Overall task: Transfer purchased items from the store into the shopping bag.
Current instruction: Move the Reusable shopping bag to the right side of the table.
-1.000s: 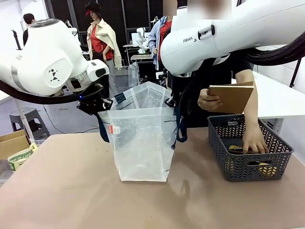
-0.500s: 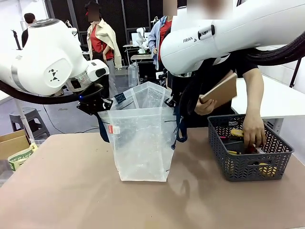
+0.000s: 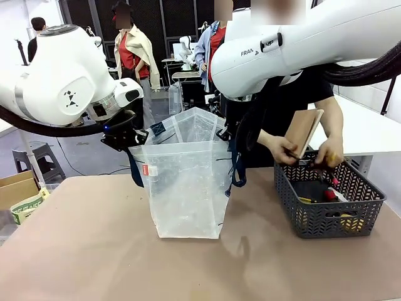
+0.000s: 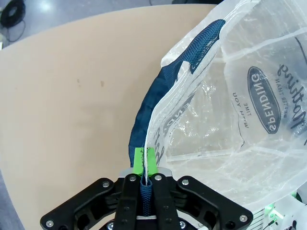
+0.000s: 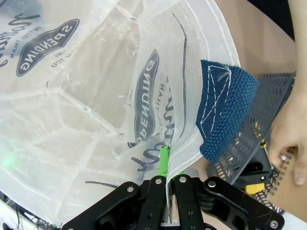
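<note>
Pinching opposite rims of the translucent clear plastic shopping bag with navy strap handles (image 3: 185,188), the left gripper (image 4: 145,158) and right gripper (image 5: 166,165) are each clamped tight on film at a handle. This apparently holds the bag's mouth spread for loading on the tan table (image 3: 81,251). Beside the bag, the slotted walls of the dark grey plastic basket (image 3: 326,216) half hide its goods. Behind the basket, a person's hand (image 3: 280,149) lifts a flat tan-brown notebook (image 3: 305,132), its face turned away.

Clear shopping bag (image 3: 185,194) stands open — grey basket (image 3: 326,216) beside it, tan notebook (image 3: 305,132) above.
</note>
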`<state>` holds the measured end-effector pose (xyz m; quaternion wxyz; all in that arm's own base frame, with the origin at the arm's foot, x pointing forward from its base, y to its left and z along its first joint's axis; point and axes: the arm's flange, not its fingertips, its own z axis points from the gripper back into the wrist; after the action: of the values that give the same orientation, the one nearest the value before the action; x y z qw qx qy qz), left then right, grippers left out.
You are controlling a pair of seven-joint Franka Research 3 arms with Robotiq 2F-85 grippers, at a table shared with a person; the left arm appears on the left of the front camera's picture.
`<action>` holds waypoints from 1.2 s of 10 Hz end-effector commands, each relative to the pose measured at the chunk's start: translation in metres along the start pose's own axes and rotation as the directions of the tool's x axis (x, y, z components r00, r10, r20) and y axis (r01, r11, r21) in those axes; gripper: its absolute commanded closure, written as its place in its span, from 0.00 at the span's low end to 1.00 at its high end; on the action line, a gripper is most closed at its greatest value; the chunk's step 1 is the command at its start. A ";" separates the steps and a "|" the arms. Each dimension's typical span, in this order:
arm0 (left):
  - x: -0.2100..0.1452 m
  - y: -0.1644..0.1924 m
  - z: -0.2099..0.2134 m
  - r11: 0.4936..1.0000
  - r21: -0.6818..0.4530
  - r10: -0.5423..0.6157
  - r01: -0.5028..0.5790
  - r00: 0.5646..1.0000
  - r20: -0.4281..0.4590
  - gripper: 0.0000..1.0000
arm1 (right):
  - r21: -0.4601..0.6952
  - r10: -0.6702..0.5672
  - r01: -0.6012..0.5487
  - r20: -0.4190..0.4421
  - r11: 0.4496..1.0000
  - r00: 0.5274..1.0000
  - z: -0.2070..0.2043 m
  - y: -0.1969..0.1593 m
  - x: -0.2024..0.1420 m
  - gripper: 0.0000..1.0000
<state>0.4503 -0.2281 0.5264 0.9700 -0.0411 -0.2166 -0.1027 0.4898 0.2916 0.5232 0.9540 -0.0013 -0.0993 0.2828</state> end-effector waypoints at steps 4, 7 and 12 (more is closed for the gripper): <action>0.000 0.003 0.002 1.000 0.018 -0.008 0.008 1.000 0.009 1.00 | -0.001 -0.002 0.002 0.000 1.000 1.000 0.000 -0.001 -0.001 1.00; 0.000 0.003 0.002 1.000 0.018 -0.008 0.008 1.000 0.009 1.00 | -0.001 -0.002 0.002 0.000 1.000 1.000 0.000 -0.001 -0.001 1.00; 0.000 0.003 0.002 1.000 0.018 -0.008 0.008 1.000 0.009 1.00 | -0.001 -0.002 0.002 0.000 1.000 1.000 0.000 -0.001 -0.001 1.00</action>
<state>0.4503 -0.2281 0.5265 0.9700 -0.0410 -0.2166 -0.1028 0.4898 0.2916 0.5232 0.9540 -0.0013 -0.0993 0.2828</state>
